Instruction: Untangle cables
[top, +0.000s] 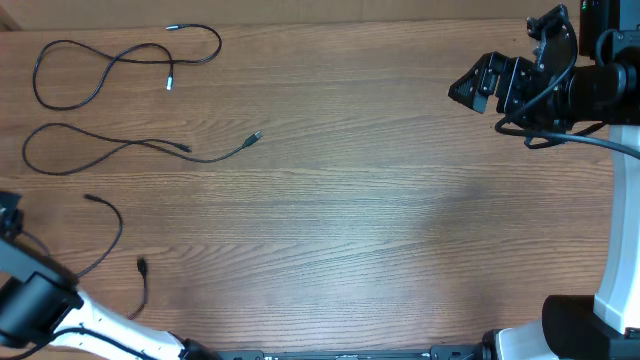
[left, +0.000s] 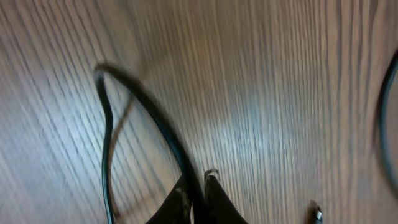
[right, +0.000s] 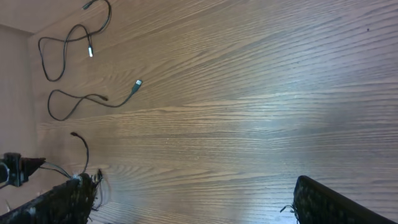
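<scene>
Three cables lying as separate strands, far off to the left of the right end effector. Third cable pinched between the pressed-together tips of the left end effector, looping away ahead of it. Loose plug tip just to its right. Right end effector spread wide, near the far desk edge. Broad stretch of bare wood between it and the strands.

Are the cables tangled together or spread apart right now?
Spread apart: the top cable, middle cable and bottom cable lie separately on the table, none crossing another.
</scene>
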